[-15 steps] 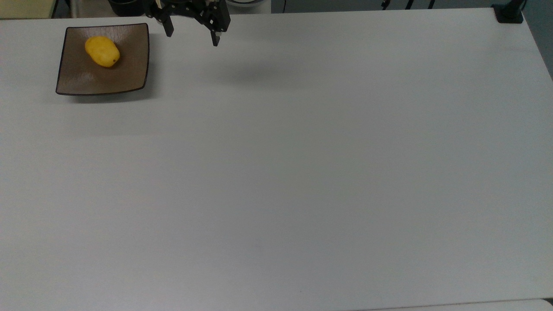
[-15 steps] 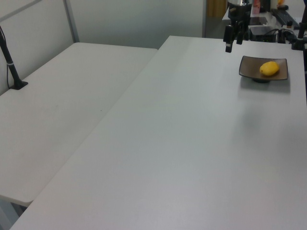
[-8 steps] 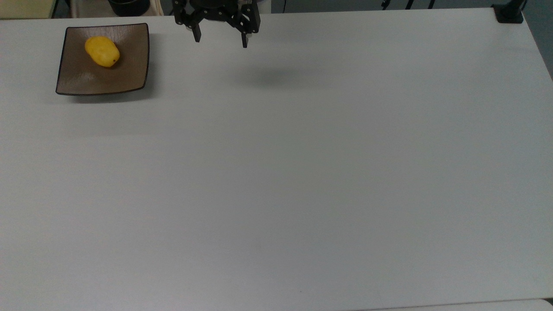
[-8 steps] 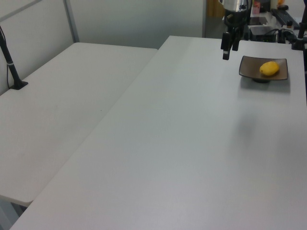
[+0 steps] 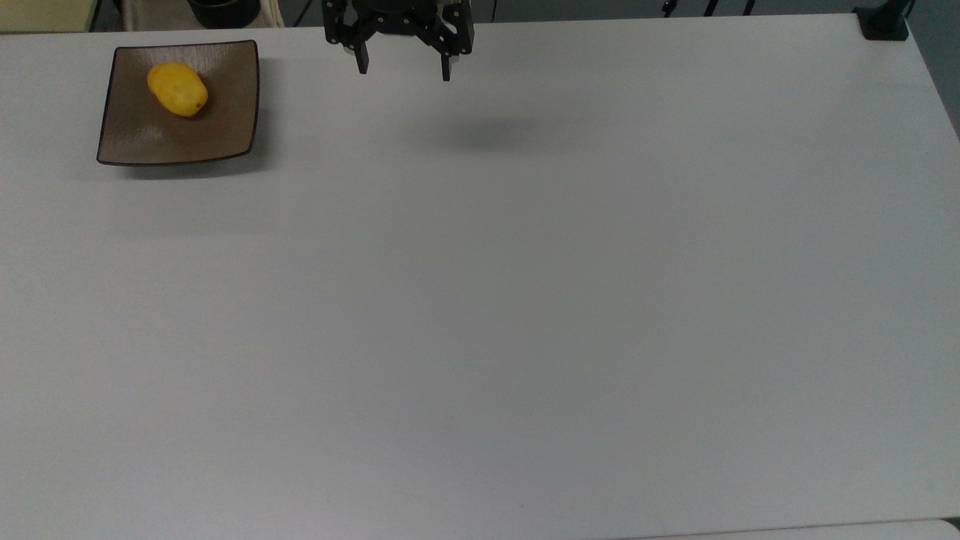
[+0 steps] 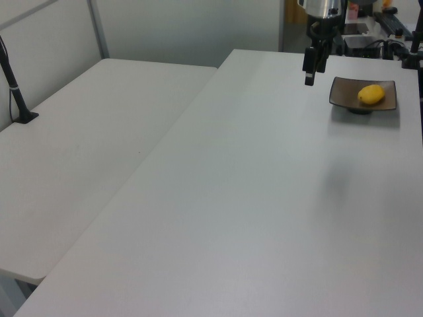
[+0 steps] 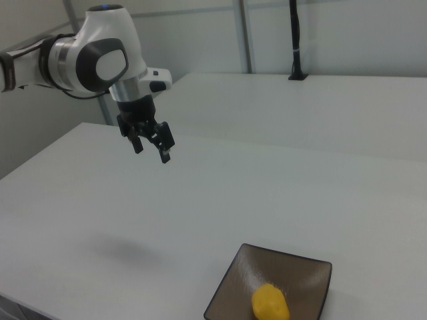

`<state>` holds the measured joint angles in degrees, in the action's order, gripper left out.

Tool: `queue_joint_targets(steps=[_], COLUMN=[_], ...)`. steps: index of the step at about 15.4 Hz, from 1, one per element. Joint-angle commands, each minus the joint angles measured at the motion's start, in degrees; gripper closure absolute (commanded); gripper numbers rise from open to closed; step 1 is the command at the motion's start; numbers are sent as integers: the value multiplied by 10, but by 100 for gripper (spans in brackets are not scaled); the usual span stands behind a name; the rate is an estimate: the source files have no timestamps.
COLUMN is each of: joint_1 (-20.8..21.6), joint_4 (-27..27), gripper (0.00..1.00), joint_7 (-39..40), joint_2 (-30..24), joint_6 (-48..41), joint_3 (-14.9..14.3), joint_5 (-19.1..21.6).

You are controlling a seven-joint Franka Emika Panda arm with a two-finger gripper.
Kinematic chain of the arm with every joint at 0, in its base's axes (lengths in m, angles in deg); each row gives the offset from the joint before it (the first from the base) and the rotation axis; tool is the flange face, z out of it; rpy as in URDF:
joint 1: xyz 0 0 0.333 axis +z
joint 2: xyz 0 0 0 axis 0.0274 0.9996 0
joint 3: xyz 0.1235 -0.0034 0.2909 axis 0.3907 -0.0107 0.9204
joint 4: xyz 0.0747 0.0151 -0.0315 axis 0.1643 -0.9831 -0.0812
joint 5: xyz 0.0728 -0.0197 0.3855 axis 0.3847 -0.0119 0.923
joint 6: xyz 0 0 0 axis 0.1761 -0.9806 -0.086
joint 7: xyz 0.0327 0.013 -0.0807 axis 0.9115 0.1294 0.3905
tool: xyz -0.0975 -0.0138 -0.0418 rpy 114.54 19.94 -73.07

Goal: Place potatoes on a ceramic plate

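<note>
The end effector [image 5: 405,71] hangs above the tabletop [image 5: 525,300] with open air beneath it and its fingers spread wide, nothing between them. To its left in the top view, well apart, sits the ceramic plate [image 5: 225,127] carrying the potato [image 5: 177,89], the one obstacle on the tabletop. Bare surface stretches to the end effector's right and below it in the top view.

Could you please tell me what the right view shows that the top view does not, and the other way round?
Right view alone: the white arm above the gripper, and a black post on the far table. Top view alone: most of the white table from above, and a dark shadow on it near the gripper. Both: the open, empty gripper held above the table, and the potato lying on the ceramic plate.
</note>
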<state>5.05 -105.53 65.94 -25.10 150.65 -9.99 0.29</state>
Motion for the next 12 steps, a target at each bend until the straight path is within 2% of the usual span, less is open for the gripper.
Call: queue_joint_targets(steps=[1, 4, 12], joint_1=[3, 3, 0], joint_4=[34, 50, 50], gripper=[0, 0, 0], joint_7=[18, 28, 39], joint_2=[6, 22, 22], joint_6=[-49, -60, -60], joint_3=[-13, -13, -14], joint_5=[3, 2, 1])
